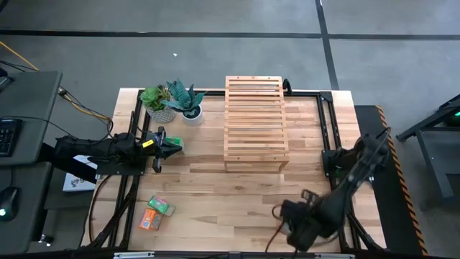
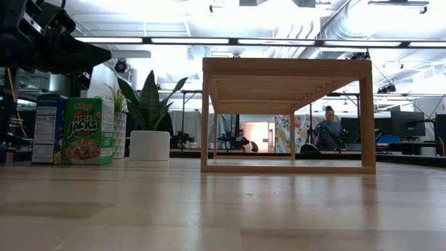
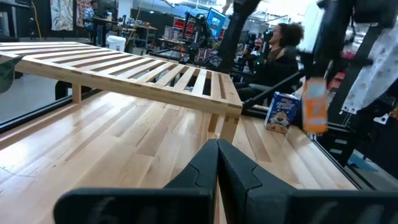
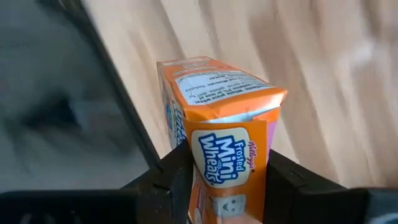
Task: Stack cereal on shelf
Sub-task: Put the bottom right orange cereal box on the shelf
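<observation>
The wooden slatted shelf stands on its legs at the table's far middle. My right gripper is over the near right part of the table, shut on an orange cereal box. My left gripper is shut and hovers at the table's left, just above a green cereal box and a blue cereal box that stand upright side by side. A green box and an orange box lie flat near the near left corner. Another box stands at the table's right. My right gripper pinches the orange box between its two fingers, one finger on each broad face of the box's lower part. The box's closed end flap points away from the wrist. In the left wrist view the box is clear of the table.
Two potted plants stand at the far left, beside the shelf. A black frame runs along the table's edges. Bare tabletop lies in front of the shelf. A person sits in the room beyond the table.
</observation>
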You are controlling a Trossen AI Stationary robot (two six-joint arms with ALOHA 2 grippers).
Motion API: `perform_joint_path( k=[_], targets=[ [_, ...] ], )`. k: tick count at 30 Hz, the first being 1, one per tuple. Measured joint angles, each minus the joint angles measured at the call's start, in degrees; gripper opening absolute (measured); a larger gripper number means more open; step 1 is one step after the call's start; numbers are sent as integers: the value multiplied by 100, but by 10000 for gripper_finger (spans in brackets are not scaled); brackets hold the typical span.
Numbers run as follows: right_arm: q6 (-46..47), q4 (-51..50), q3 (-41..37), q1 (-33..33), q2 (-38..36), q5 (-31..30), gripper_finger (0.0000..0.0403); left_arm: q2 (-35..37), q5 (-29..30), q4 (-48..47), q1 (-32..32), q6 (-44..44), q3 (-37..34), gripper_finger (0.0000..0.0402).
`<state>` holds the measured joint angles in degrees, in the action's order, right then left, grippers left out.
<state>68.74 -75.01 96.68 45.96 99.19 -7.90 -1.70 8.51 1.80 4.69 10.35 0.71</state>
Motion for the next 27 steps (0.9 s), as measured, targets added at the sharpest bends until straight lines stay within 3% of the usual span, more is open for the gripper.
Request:
perform_joint_path(
  k=[8, 12, 14, 17, 22, 27],
  targets=[
    [-2154, 1465, 9, -951, -1375, -2504, 132, -1, 0, 0, 2, 0, 1, 1],
    [-2886, 1621, 9, -1756, -1845, -3737, 132, -1, 0, 0, 0, 0, 0, 1],
    [-3092, 1621, 9, -2356, -1992, -4037, 132, -1, -1, 0, 1, 0, 1, 1],
    [-3609, 1792, 9, -3470, -2100, -3819, 132, -1, -1, 0, 0, 0, 0, 1],
    [-4334, 1933, 328, -5374, -1890, -2458, 132, -1, -1, 0, 0, 0, 1, 1],
    [-4416, 458, 1507, -6930, -1137, -1662, 132, 0, 0, -2, 0, 0, 2, 1]
  ],
)
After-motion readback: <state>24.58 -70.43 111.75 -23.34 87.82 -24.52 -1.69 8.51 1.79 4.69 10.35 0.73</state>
